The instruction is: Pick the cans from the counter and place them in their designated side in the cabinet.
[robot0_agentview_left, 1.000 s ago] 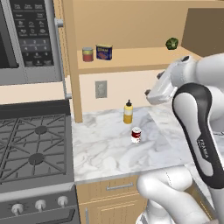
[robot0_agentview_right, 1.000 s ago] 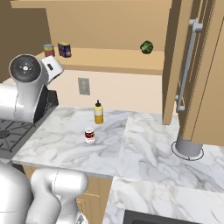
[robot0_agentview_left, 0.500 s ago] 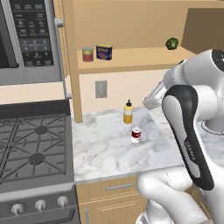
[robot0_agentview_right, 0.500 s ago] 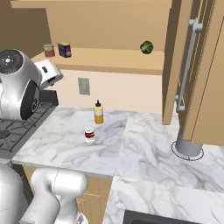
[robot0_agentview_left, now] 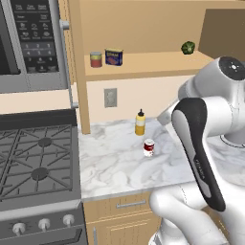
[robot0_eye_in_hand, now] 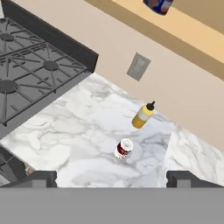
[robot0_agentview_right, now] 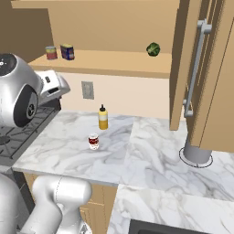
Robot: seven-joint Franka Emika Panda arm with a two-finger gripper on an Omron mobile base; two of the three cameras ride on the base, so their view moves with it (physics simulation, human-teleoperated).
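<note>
Desk (robot0_agentview_left: pixel 119 165) of glossy white-grey veined marble, cabinet (robot0_agentview_left: pixel 143 64) of matt tan wood, red-and-white can (robot0_agentview_left: pixel 149 148) with smooth printed label, squeeze bottle (robot0_agentview_left: pixel 139 123) of smooth yellow plastic.

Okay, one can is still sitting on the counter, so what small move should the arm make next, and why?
Probably lower the open gripper toward the red-and-white can. That can stands upright on the marble counter, just in front of the yellow squeeze bottle and apart from it. The dark blue tin already sits on the cabinet shelf. In the hand view the can lies between the spread fingertips, above them.
</note>
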